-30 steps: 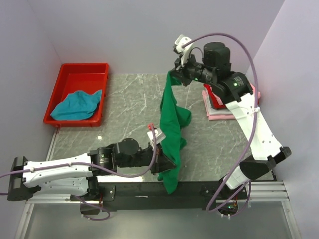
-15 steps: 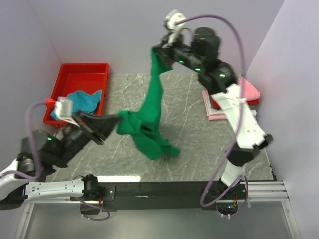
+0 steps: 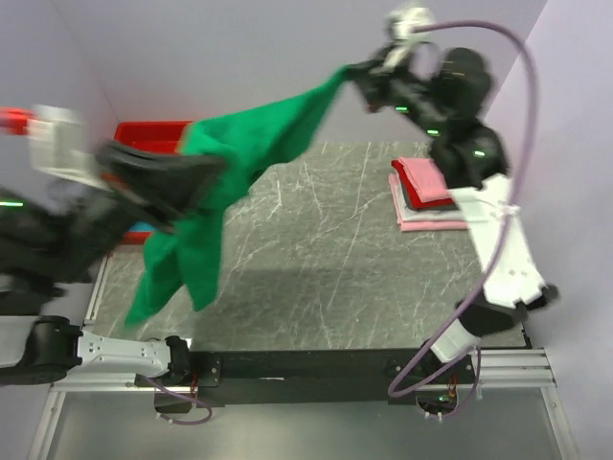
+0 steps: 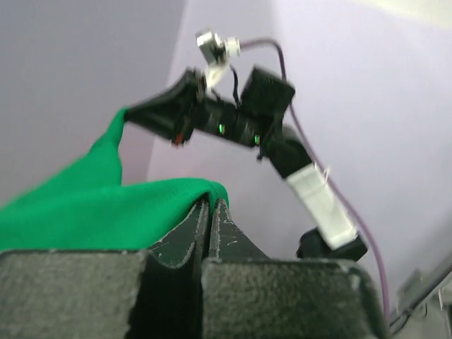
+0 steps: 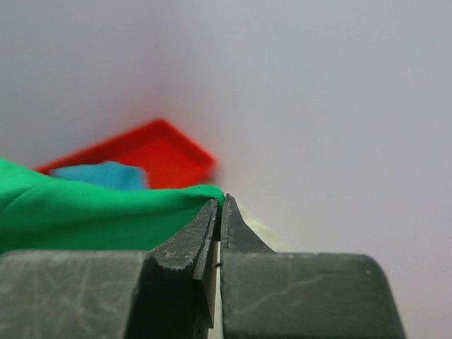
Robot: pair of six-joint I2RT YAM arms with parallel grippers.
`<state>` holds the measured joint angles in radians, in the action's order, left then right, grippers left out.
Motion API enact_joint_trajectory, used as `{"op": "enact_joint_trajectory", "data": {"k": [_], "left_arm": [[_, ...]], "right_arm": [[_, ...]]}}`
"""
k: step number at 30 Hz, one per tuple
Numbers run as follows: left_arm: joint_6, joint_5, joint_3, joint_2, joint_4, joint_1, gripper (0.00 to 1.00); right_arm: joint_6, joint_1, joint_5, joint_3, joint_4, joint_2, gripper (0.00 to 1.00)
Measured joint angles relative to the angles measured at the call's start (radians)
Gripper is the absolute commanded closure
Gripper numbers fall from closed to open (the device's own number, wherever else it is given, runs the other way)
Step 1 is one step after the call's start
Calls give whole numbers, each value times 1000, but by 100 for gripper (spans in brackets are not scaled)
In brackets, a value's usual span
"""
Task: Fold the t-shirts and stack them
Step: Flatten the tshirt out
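A bright green t-shirt [image 3: 251, 144] hangs stretched in the air between both grippers, its loose end drooping at the left [image 3: 177, 273]. My left gripper [image 3: 213, 169] is raised high near the camera and shut on one edge of the shirt [image 4: 106, 212]. My right gripper [image 3: 356, 77] is up at the back and shut on the other edge [image 5: 85, 208]. A folded stack of red, pink and whitish shirts [image 3: 433, 192] lies at the right of the table. A teal-blue shirt [image 5: 99, 174] lies in the red tray.
The red plastic tray [image 3: 153, 134] stands at the back left, mostly hidden behind the shirt and left arm. The grey marble tabletop [image 3: 335, 259] lies below. Purple walls close in at the back and sides.
Both grippers have risen and pulled apart with the green shirt. The left arm swung up and left toward the camera; the shirt went from hanging bunched to stretched out wide.
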<state>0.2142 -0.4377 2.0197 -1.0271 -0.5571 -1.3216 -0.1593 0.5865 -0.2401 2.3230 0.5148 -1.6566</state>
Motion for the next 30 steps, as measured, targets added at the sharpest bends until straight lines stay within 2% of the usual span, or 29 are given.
{"op": "enact_joint_trajectory", "data": {"k": [2, 4, 7, 10, 12, 13, 14, 17, 18, 20, 22, 26, 30], "left_arm": [[4, 54, -114, -5, 42, 0, 100], [24, 114, -281, -14, 94, 0, 100], [107, 203, -606, -47, 228, 0, 100], [230, 270, -901, -150, 357, 8, 99], [317, 303, -1060, -254, 441, 24, 89], [358, 324, -1114, -316, 490, 39, 72], [389, 347, -1145, -384, 534, 59, 63], [459, 405, -1114, -596, 642, 111, 45], [470, 417, -1088, -645, 659, 120, 41], [478, 426, -1049, -707, 686, 130, 23], [475, 416, -1049, -681, 684, 130, 16], [451, 367, -1072, -508, 645, 151, 16], [411, 352, -1144, -264, 612, 258, 16]], "right_arm": [[5, -139, -39, -144, -37, 107, 100], [-8, -217, -75, -302, -67, 197, 100], [-48, -233, -138, -499, -101, 240, 100], [-94, -238, -165, -596, -108, 188, 100], [-121, -246, -151, -605, -111, 71, 100], [-130, -254, -137, -604, -112, -6, 96], [-138, -260, -117, -600, -108, -72, 81], [-163, -283, -31, -563, -62, -273, 52], [-173, -288, -9, -558, -46, -312, 49], [-187, -302, 40, -565, -5, -345, 42], [-199, -314, 69, -587, 10, -319, 39], [-219, -335, 82, -681, 2, -150, 36], [-245, -358, -9, -785, 7, 89, 36]]}}
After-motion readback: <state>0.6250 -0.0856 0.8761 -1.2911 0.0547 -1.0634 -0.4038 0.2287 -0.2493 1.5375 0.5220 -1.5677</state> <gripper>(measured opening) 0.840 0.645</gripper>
